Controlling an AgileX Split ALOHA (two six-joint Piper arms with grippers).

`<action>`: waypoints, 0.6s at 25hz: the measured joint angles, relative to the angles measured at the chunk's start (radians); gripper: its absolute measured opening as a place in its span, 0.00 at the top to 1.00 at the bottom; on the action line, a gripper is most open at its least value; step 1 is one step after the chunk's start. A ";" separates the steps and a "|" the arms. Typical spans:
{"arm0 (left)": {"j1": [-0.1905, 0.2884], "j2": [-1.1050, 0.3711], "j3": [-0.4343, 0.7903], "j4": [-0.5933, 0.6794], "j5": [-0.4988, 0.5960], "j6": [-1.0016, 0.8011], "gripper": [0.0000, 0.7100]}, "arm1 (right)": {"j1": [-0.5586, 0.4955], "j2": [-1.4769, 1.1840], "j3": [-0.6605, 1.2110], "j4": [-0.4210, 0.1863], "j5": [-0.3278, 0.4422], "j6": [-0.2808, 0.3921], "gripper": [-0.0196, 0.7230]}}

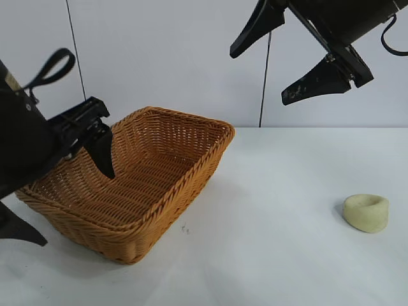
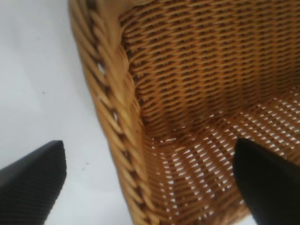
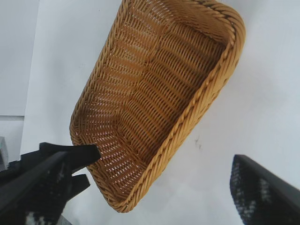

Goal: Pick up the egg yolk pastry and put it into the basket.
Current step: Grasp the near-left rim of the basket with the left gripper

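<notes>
The pastry (image 1: 366, 212) lay bare on the white counter (image 1: 274, 255), well apart from the basket (image 1: 191, 167) and untouched, so the pick had not yet been made. The left pincer (image 1: 64, 185) stood wide open and empty astride the basket's near rim, one finger (image 1: 102, 150) inside and one outside, while the right pincer (image 1: 287, 54) hung high above the counter, also wide open and empty. I judged the right arm better placed: it should drop straight over the pastry, straddle it squarely and close gently, since the dented lump looked soft enough to crush.
</notes>
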 joint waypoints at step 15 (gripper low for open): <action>0.024 0.020 0.000 0.063 0.085 -0.002 0.24 | 0.000 0.000 0.000 0.000 0.001 0.000 0.09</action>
